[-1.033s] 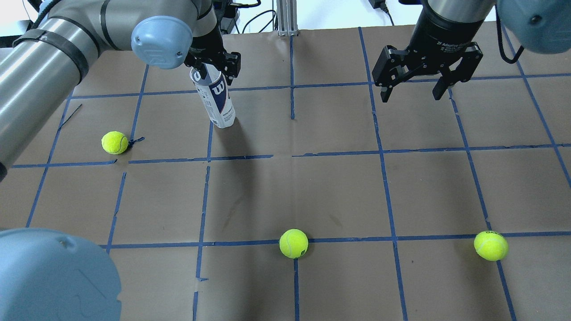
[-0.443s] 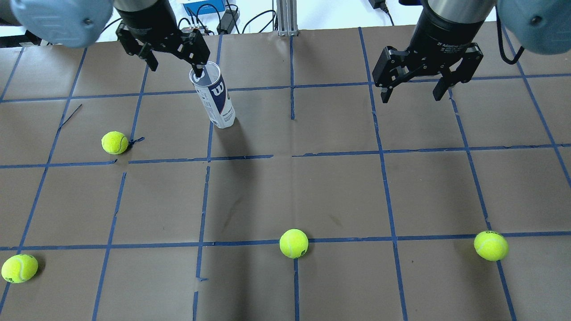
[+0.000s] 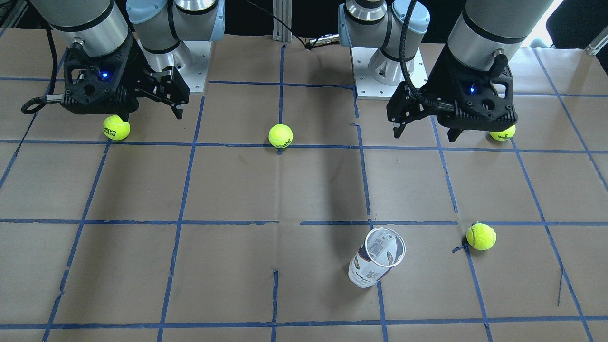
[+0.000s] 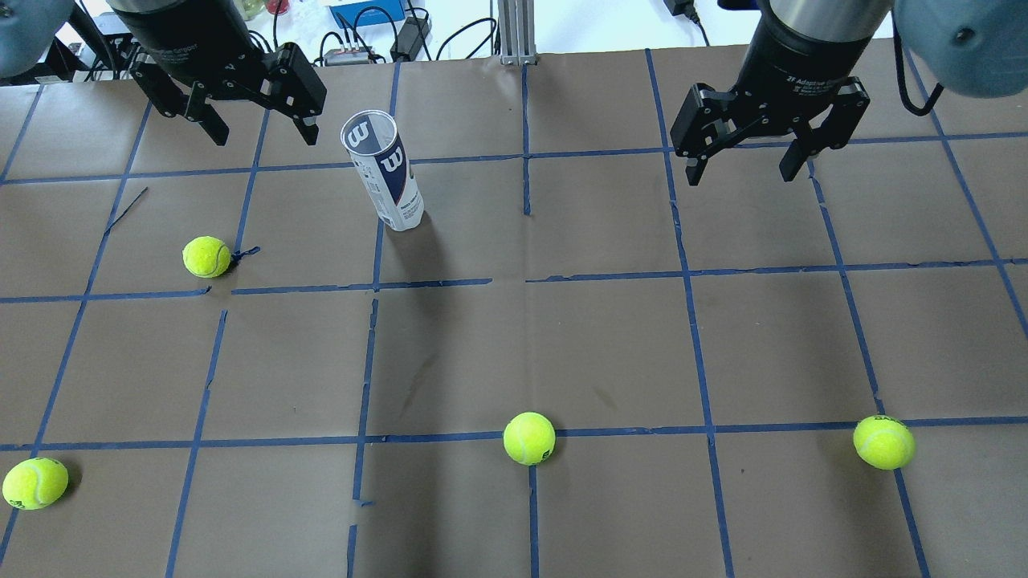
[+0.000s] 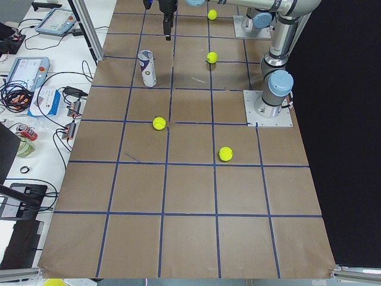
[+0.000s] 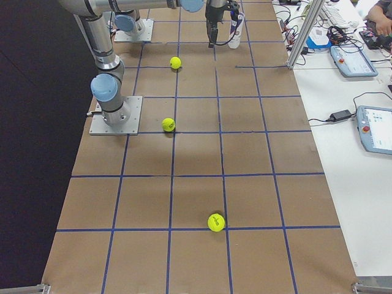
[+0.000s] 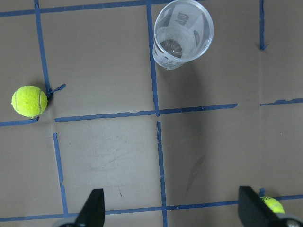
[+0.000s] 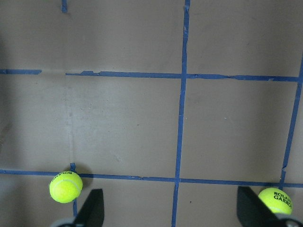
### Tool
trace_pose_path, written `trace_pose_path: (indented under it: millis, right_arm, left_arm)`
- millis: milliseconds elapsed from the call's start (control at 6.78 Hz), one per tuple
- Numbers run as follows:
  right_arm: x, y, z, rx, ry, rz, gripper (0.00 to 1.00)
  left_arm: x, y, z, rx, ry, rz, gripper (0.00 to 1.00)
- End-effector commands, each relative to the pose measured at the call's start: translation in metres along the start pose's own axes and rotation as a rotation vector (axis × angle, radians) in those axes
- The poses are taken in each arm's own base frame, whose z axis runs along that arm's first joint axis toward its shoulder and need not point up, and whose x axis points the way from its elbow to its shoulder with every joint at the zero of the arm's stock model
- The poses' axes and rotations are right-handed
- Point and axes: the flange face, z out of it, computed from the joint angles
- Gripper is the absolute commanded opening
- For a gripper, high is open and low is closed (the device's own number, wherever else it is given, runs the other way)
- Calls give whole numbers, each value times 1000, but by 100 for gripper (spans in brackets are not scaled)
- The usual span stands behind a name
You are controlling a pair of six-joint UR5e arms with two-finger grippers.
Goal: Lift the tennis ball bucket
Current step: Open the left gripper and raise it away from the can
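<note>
Where blue tape rules the brown-papered table (image 4: 610, 337) into squares, both grippers hang above it, touching nothing. The left gripper (image 4: 263, 132) has its jaws spread wide and empty; it sits off to one side of the bucket and clear of it. The right gripper (image 4: 743, 170) is well apart on the other side, jaws likewise spread and empty. The tennis ball bucket (image 4: 389, 181) stands upright on the paper just beside a tape line, mouth open upward, with a white and navy label bearing a W. Its bare bottom shows through the mouth in the left wrist view. Loose on the paper lie the near-bucket ball (image 4: 206, 256), the centre ball (image 4: 528, 438), the right-hand ball (image 4: 883, 441) and the left-corner ball (image 4: 34, 482).
</note>
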Motion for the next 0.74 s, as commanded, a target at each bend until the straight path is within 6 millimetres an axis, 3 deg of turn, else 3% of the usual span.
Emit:
trace_pose_path:
  millis: [0,590]
  right_arm:
    - [0,0,1,-1,1,-1,100]
    - [2,-1,1,-4,0,4,100]
  left_arm:
    - [-8,0,13,-22,7,-28,100]
    - [-12,7,15,-18,4,-37,100]
